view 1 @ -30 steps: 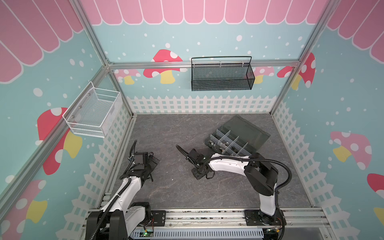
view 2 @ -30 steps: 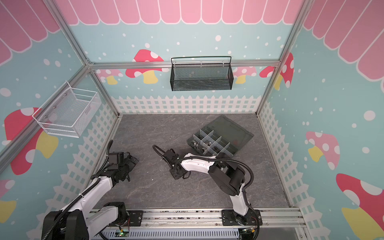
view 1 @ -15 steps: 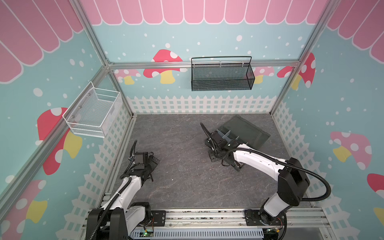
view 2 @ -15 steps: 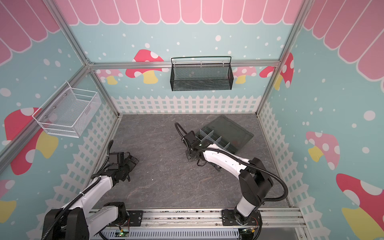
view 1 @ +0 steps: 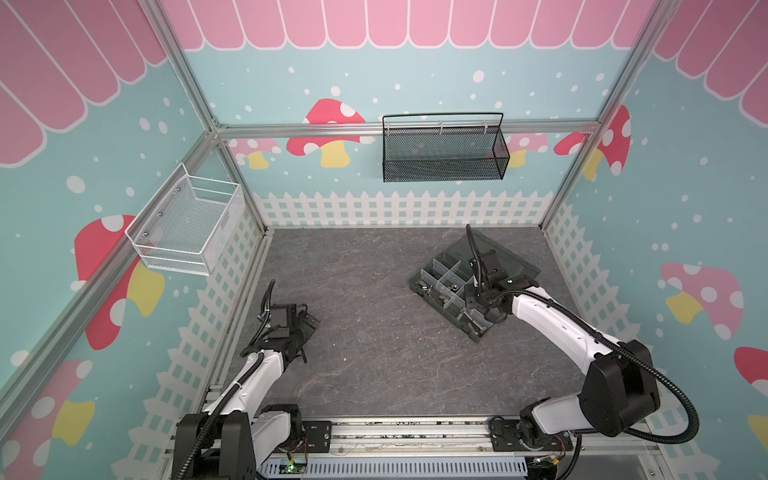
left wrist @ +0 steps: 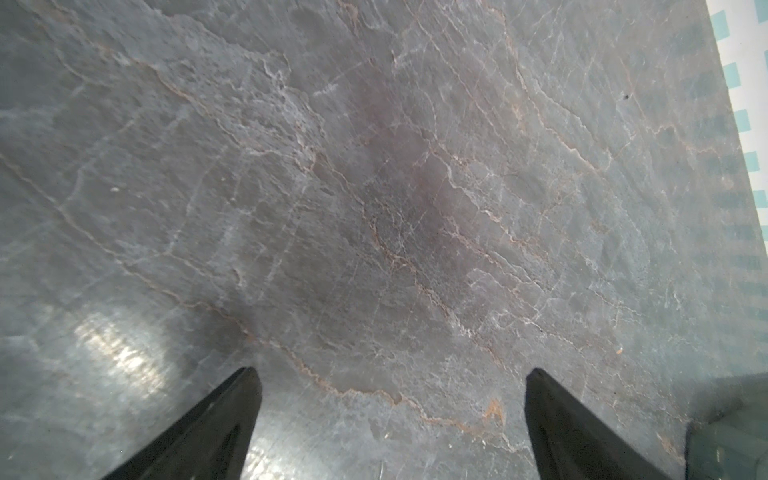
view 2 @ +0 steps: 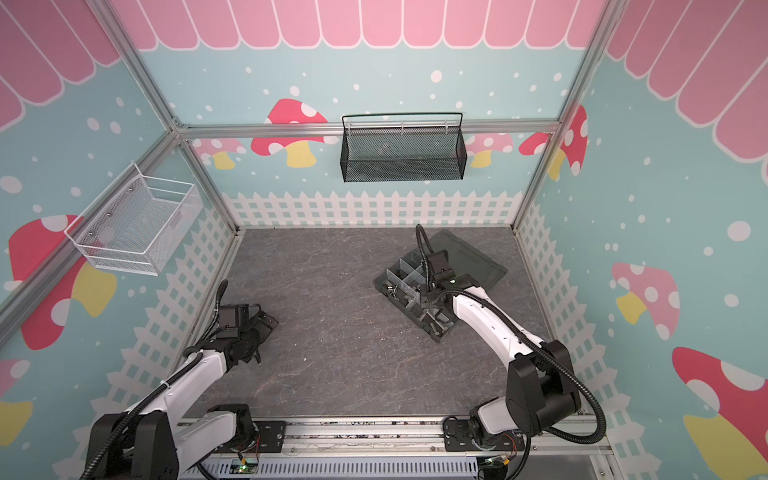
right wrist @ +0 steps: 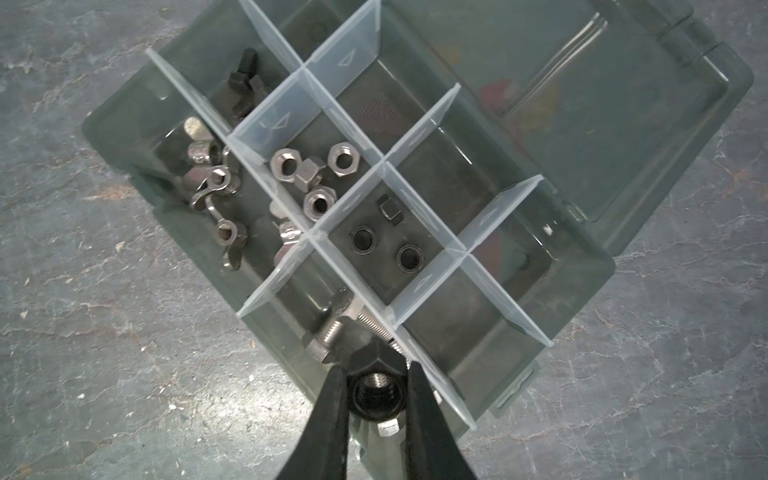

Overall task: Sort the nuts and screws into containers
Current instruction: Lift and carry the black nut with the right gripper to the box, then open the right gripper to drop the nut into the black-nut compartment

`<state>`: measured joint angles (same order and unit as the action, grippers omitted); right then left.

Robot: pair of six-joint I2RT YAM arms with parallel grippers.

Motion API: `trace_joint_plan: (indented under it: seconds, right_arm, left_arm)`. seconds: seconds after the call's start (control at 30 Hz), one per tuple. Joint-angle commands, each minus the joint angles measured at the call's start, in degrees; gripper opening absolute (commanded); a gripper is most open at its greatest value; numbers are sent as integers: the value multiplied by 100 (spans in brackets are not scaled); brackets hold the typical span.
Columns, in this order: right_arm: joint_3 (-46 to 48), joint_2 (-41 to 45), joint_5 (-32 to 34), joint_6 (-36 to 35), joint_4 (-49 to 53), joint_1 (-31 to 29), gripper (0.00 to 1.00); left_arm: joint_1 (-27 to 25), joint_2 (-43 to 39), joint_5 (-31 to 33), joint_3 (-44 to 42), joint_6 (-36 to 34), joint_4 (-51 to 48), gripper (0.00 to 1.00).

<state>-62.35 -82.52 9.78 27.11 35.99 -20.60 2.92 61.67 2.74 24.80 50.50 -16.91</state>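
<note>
- Above the organizer box (right wrist: 120,137), the right pincer (right wrist: 376,369) was clamped on a black hex nut (right wrist: 376,395), near the silver bolts (right wrist: 332,332).
- Release should wait until it hung squarely over the black-nut compartment (right wrist: 374,270), low between the dividers (right wrist: 345,266).
- Left pincer (left wrist: 392,386) gaped wide, empty, over bare tabletop (left wrist: 374,166).

White arm links (view 1: 552,324), chunky black joints (view 1: 619,386), ribbed black cables (view 1: 472,249), tapered black gripper fingers (right wrist: 328,424).

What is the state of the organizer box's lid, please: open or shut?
Open. The lid is swung back beside the box, leaving the dividers and nuts inside uncovered.
</note>
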Motion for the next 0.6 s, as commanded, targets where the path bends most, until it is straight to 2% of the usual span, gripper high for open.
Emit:
trace_joint_plan:
  seconds: [0.0, 0.2, 0.4, 0.43, 0.57]
  right_arm:
    - [125, -33, -517, -145, -333, 261, 0]
    - [119, -359, -971, -205, -699, 553, 0]
    - [19, -816, -1089, -281, -841, 634, 0]
    - [21, -854, -1123, -293, -884, 641, 1]
    - [82, -967, -1348, -330, -1045, 654, 17]
  left_arm:
    - [26, 4, -32, 159, -75, 43, 100]
    - [29, -23, -7, 165, -66, 46, 100]
    - [34, -12, 23, 166, -127, 19, 100]
    - [33, -21, 25, 166, -141, 1, 100]
    - [39, -62, 85, 139, -172, -45, 100]
